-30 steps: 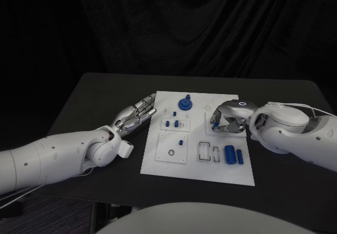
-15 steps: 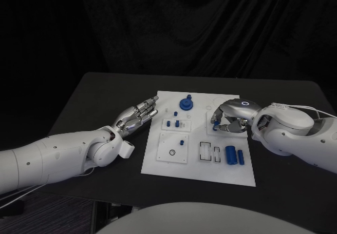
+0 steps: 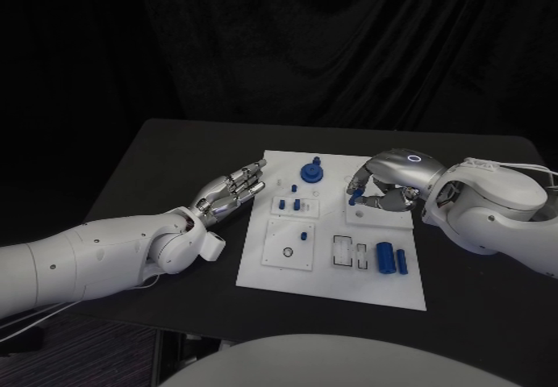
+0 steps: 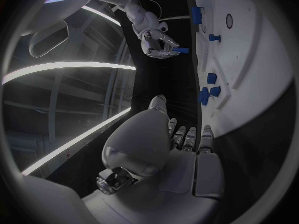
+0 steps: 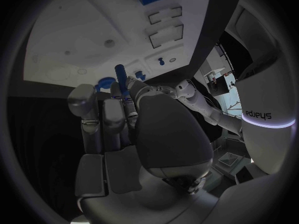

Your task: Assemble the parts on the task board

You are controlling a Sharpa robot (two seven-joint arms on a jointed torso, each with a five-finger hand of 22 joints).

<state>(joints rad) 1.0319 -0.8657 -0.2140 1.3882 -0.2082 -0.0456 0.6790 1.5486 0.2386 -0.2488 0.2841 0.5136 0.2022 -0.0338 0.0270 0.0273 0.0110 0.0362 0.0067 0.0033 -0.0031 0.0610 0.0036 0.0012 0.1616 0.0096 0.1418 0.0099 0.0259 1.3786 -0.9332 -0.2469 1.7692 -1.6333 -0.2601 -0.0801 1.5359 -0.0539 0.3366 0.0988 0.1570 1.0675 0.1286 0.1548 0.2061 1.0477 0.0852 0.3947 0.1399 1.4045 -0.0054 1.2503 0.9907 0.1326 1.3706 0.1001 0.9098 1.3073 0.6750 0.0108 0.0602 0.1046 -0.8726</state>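
A slim blue peg [image 3: 356,196], smooth and cylindrical, is pinched in the curled metallic fingers of the right hand [image 3: 378,193] above the matte white task board [image 3: 331,278]. The left hand [image 3: 231,191] lies beside the board's edge, fingers straight, holding nothing.

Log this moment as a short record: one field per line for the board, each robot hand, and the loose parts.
task board: white plate in the middle of the black table
right robot hand: over the board's right side, pinching a small blue peg
left robot hand: beside the board's left edge, fingers extended, holding nothing
round blue part: near the board's far edge
two blue cylinders: lying side by side near the board's right edge
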